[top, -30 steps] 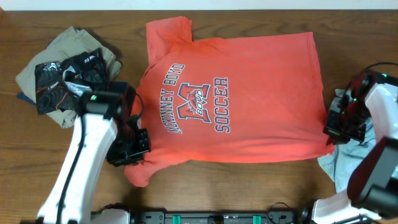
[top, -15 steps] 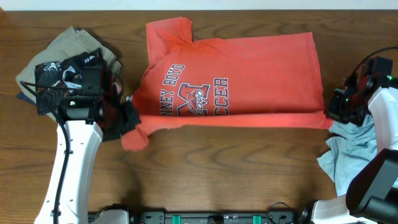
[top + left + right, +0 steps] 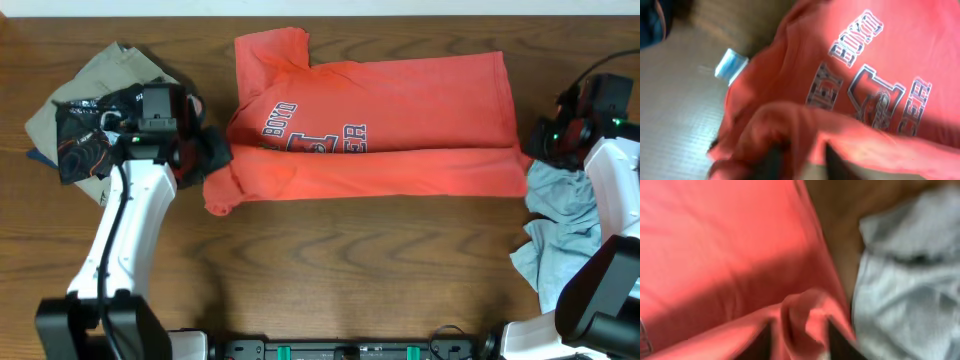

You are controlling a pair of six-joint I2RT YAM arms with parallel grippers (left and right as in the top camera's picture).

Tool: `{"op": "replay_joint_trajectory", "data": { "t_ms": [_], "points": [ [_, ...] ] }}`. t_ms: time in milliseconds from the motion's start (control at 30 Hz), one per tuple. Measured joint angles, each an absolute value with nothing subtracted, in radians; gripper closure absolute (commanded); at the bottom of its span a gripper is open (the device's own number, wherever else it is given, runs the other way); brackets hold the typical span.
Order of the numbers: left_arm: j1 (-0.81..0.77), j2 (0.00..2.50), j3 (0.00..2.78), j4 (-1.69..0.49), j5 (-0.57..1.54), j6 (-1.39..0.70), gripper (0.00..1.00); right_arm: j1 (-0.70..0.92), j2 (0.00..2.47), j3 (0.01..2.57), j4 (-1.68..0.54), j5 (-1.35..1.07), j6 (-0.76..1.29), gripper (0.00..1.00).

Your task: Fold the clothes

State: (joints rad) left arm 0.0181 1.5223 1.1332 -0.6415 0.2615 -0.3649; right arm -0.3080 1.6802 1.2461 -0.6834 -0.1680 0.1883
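Note:
The coral-red T-shirt [image 3: 400, 130] lies across the table's middle, its near half folded up over the chest, so only the top of the dark lettering shows. My left gripper [image 3: 212, 158] is at the shirt's left end by the bunched sleeve. In the left wrist view its fingers [image 3: 802, 162] stand apart with a fold of the red shirt [image 3: 865, 65] lying between them. My right gripper [image 3: 540, 150] is at the shirt's right end. Its fingers [image 3: 800, 340] are also parted, with a bunched corner of the shirt [image 3: 715, 240] between them.
A khaki garment [image 3: 70, 110] with a black patterned one [image 3: 90, 135] on top lies at the far left, just behind my left arm. A crumpled pale blue garment [image 3: 565, 230] lies at the right edge, touching the shirt's corner [image 3: 910, 280].
Both grippers carried the shirt's near hem away from the front edge and over the chest, folding it roughly in half. Both pairs of jaws have parted since.

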Motion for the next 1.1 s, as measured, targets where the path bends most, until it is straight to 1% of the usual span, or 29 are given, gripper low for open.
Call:
{"op": "replay_joint_trajectory", "data": {
  "t_ms": [33, 67, 133, 300, 367, 433, 467, 567, 733, 800, 833, 900, 933, 967, 1000, 1067, 1100],
  "points": [
    [0.018, 1.535, 1.133, -0.622, 0.26, -0.367, 0.33, -0.308, 1.681, 1.246, -0.658, -0.168, 0.195, 0.29],
    [0.018, 1.546, 1.133, -0.618, 0.26, -0.366, 0.3, -0.308, 1.68, 1.246, -0.645, -0.168, 0.199, 0.3],
    [0.019, 1.559, 1.133, -0.633, 0.259, -0.364, 0.27, -0.308, 1.681, 1.246, -0.648, -0.167, 0.204, 0.31],
    [0.019, 1.562, 1.132, -0.787, 0.252, -0.361, 0.26, -0.308, 1.682, 1.245, -0.764, -0.131, 0.204, 0.35],
    [0.019, 1.562, 1.131, -0.861, 0.237, -0.362, 0.27, -0.308, 1.682, 1.233, -0.776, -0.102, 0.204, 0.37],
    [0.019, 1.562, 1.123, -0.889, 0.221, -0.361, 0.27, -0.308, 1.682, 1.201, -0.758, -0.084, 0.201, 0.41],
    [0.019, 1.562, 1.113, -0.887, 0.208, -0.362, 0.26, -0.308, 1.682, 1.178, -0.738, -0.077, 0.202, 0.43],
    [0.019, 1.562, 1.056, -0.834, 0.184, -0.361, 0.26, -0.308, 1.682, 1.096, -0.665, -0.072, 0.201, 0.45],
    [0.019, 1.562, 0.936, -0.682, 0.169, -0.361, 0.26, -0.308, 1.689, 0.937, -0.492, -0.078, 0.201, 0.5],
    [0.019, 1.563, 0.892, -0.627, 0.166, -0.361, 0.26, -0.308, 1.69, 0.886, -0.43, -0.079, 0.2, 0.57],
    [0.019, 1.563, 0.871, -0.603, 0.165, -0.361, 0.26, -0.308, 1.691, 0.863, -0.401, -0.079, 0.199, 0.64],
    [0.019, 1.563, 0.838, -0.571, 0.163, -0.361, 0.26, -0.308, 1.688, 0.836, -0.364, -0.068, 0.194, 0.84],
    [0.019, 1.563, 0.825, -0.559, 0.161, -0.361, 0.26, -0.309, 1.687, 0.83, -0.355, -0.063, 0.196, 0.92],
    [0.019, 1.563, 0.814, -0.547, 0.158, -0.361, 0.3, -0.308, 1.687, 0.827, -0.352, -0.057, 0.196, 0.98],
    [0.019, 1.563, 0.807, -0.536, 0.156, -0.363, 0.35, -0.308, 1.687, 0.826, -0.355, -0.054, 0.196, 0.99],
    [0.019, 1.563, 0.804, -0.517, 0.149, -0.363, 0.55, -0.308, 1.685, 0.826, -0.366, -0.047, 0.2, 0.99],
    [0.019, 1.563, 0.804, -0.505, 0.143, -0.366, 0.62, -0.308, 1.684, 0.826, -0.374, -0.043, 0.201, 0.99]
  ]
}}
